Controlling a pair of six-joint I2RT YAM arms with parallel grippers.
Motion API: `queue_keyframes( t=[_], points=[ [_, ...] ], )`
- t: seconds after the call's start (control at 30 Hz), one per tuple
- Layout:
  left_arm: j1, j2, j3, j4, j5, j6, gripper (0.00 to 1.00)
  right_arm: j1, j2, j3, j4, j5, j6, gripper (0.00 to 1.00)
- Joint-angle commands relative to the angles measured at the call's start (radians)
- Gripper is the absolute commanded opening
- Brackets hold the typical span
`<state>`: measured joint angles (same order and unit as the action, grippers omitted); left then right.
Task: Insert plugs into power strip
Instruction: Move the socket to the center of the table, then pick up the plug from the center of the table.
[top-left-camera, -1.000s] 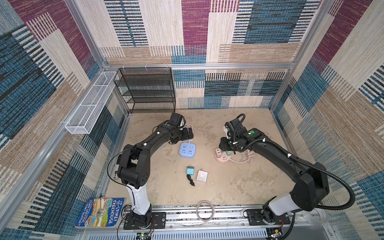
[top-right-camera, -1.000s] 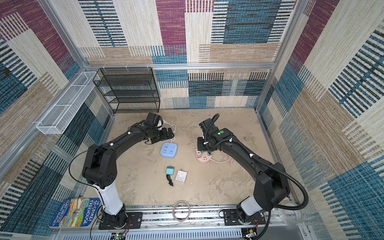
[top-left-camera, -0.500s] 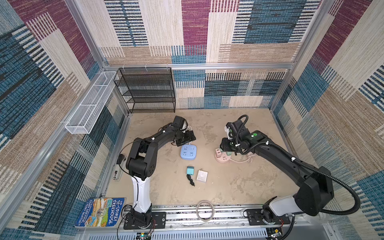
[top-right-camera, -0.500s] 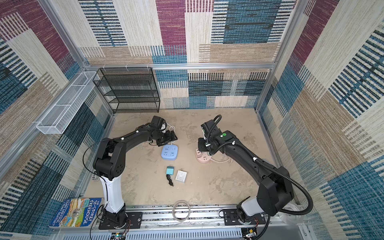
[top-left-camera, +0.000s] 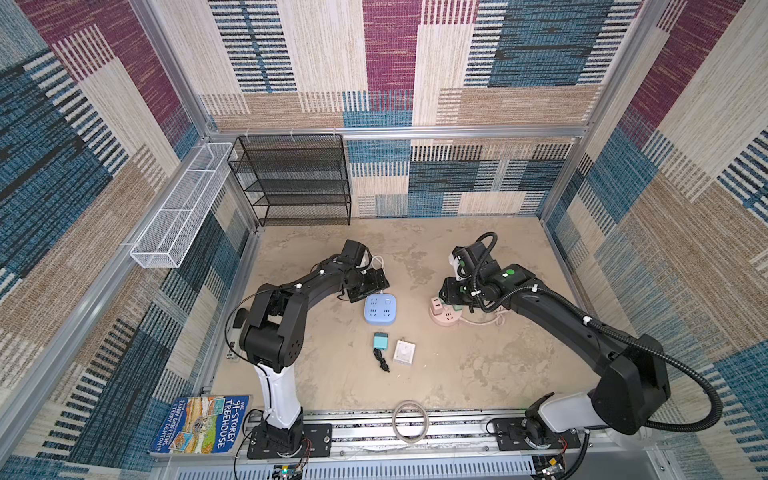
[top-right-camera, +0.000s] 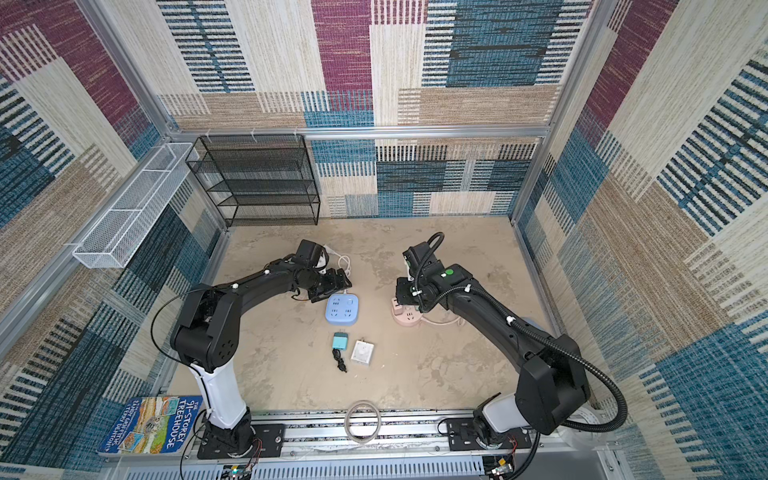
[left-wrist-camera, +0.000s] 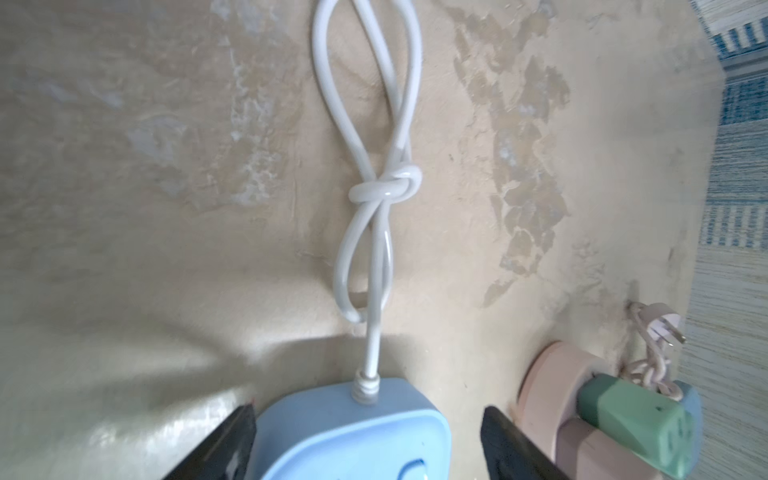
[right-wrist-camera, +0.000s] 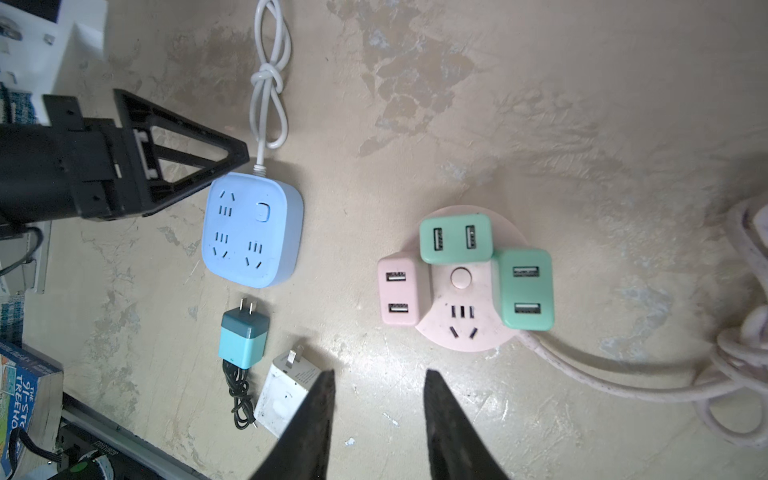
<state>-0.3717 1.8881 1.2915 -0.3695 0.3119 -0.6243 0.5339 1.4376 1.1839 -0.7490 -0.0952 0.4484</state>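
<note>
- Since a second earlier, the left gripper (left-wrist-camera: 369, 409) had come down closer to the blue strip (right-wrist-camera: 251, 230); the right gripper (right-wrist-camera: 380, 374) had barely shifted.
- Left jaws stood wide apart, straddling the strip's corded end and holding nothing. One finger perhaps brushed the strip's side, but the blur there left that unsure.
- Right jaws were partly apart and empty, hovering over the table (right-wrist-camera: 540, 124) just beside the pink strip (right-wrist-camera: 465, 316).
- Two mint plugs (right-wrist-camera: 455, 239) and the pink plug (right-wrist-camera: 397, 291) sat in the pink strip, with one socket still free.
- The teal plug (right-wrist-camera: 243, 338) and white plug (right-wrist-camera: 286, 386) lay loose on the table, side by side, near the blue strip, whose sockets were all empty.
- Step in hand, as I judged it: bracing the blue strip with the left arm before the fourth plug.
- The next move called for the right gripper to take a loose plug by its body, turn the prongs down and line them up with the slots.
- The left wrist view cut off the blue strip's face.
- A right finger covered a corner of the white plug.
- In both top views the right arm hid much of the pink strip.
</note>
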Motion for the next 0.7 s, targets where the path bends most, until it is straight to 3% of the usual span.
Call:
queue_keyframes(
  t=[0.0,0.17,0.37,0.5,0.67],
  points=[
    [-0.003,-0.062,-0.014,-0.041,-0.05,0.03,0.91,0.016,-0.015,-0.009,0.032,0.002,0.025,0.4],
    [-0.042,-0.189,-0.104,-0.147,-0.151,0.059,0.89,0.044,-0.038,-0.028,0.055,0.013,0.049,0.4],
    [-0.168,-0.334,-0.21,-0.265,-0.305,0.068,0.89,0.061,-0.134,-0.092,0.172,0.076,0.106,0.31],
    [-0.222,-0.381,-0.252,-0.284,-0.315,0.043,0.87,0.061,-0.16,-0.095,0.213,0.057,0.115,0.3],
    [-0.261,-0.365,-0.255,-0.29,-0.321,0.029,0.75,0.061,-0.147,-0.087,0.228,-0.008,0.097,0.31]
  ],
)
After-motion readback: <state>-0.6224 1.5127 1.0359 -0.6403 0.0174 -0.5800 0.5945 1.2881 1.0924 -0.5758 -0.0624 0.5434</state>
